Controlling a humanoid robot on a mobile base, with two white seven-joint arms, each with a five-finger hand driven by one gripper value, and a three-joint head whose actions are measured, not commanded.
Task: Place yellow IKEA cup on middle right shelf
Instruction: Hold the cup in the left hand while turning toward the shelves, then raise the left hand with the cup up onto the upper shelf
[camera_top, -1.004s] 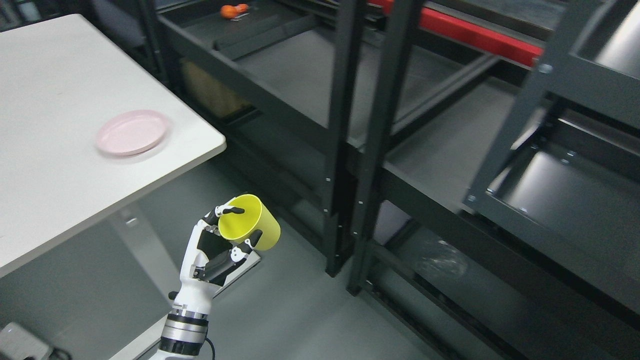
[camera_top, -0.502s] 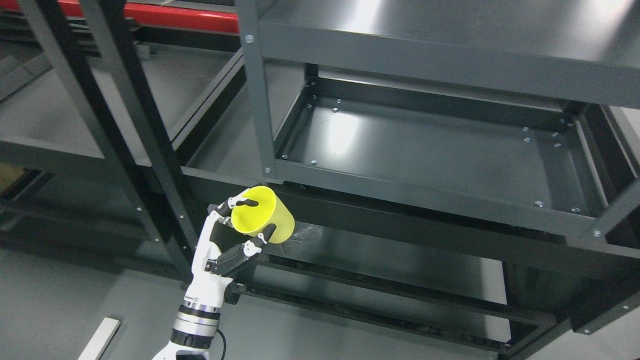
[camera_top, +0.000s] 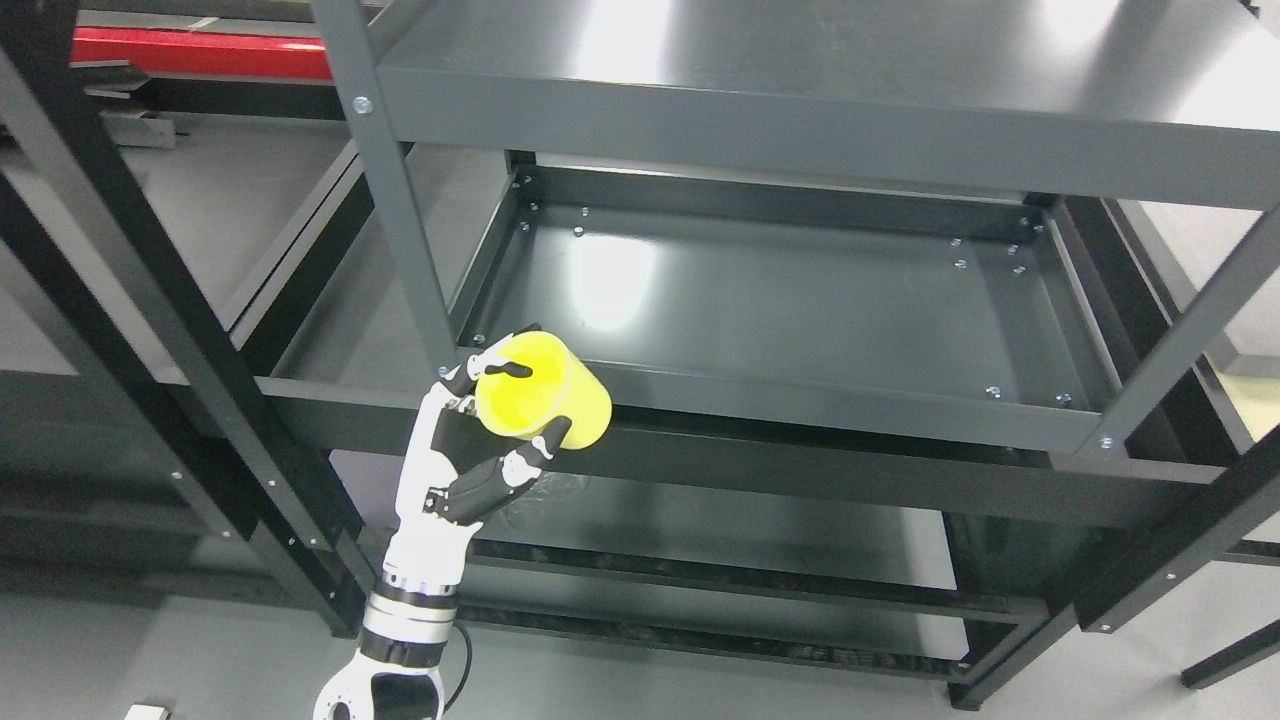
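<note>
My left hand (camera_top: 505, 415) rises from the bottom edge, left of the middle, its fingers shut on the yellow cup (camera_top: 545, 400). The cup is tilted, its mouth turned toward the camera. It hangs just in front of the front left corner of the middle shelf (camera_top: 800, 300), a dark grey metal tray in the rack on the right. That shelf holds nothing. The right arm does not show.
A grey upright post (camera_top: 395, 200) stands just left of and behind the cup. The top shelf (camera_top: 800, 70) overhangs the middle one. A lower shelf (camera_top: 750, 530) lies beneath. A second dark rack (camera_top: 150, 300) and a red beam (camera_top: 200, 50) are to the left.
The camera has swung right: the white table and pink plate left the view and the right rack now fills it. The hand with the cup has risen to the middle shelf's front edge.
</note>
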